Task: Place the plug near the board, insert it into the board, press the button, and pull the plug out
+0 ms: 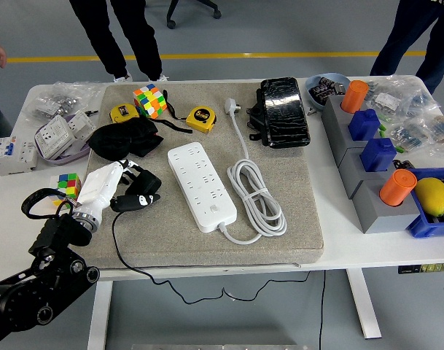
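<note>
White table under a grey mat carries everything. From the head view, the left hand is clamped on the black plug; the white board lies well apart to its right. Step one looks underway; next the plug must travel rightward.

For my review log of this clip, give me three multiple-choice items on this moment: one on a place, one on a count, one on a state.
1. Where does the black plug lie?
A. left of the white power strip
B. on the strip
C. off the mat

2. How many yellow tape measures?
A. one
B. two
C. three

3. The left hand is:
A. spread, holding nothing
B. closed on the plug
C. out of view

Key: 1 A, the plug sits left of the strip. 2 B, one beside the cube, another further right. 3 B, fingers wrap the plug.
</note>
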Tool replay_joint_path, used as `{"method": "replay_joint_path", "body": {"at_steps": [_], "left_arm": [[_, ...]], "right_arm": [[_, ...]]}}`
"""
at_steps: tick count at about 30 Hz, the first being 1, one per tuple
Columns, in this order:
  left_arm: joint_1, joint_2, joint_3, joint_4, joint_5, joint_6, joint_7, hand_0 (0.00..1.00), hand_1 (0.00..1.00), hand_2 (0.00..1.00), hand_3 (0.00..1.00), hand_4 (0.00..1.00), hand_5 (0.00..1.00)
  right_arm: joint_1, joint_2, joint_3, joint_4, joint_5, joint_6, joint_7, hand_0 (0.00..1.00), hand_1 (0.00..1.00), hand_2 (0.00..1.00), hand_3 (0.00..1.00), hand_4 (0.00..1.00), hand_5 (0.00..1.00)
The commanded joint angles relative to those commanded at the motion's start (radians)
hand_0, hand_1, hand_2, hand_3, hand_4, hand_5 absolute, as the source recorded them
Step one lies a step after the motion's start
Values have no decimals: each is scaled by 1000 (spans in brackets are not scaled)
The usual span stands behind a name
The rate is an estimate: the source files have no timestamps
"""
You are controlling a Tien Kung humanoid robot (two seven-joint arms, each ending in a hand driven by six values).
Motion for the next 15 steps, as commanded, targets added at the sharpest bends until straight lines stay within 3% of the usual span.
{"method": "replay_joint_path", "body": {"at_steps": [10, 11, 15], "left_arm": [[-1, 1, 2, -8, -6, 16, -3, 366, 454, 508, 549, 920, 308], [-1, 1, 3, -8, -5, 17, -3, 306, 401, 461, 534, 814, 103], [-1, 1, 6, -9, 9, 14, -1, 306, 401, 461, 534, 814, 103]], "right_arm": [[1, -1, 5, 1, -1, -2, 3, 569, 646, 629, 541, 923, 486], [1, -1, 5, 1, -1, -2, 3, 569, 646, 629, 540, 923, 486], [1, -1, 5, 2, -2, -2, 4, 569, 646, 629, 540, 923, 486]]}}
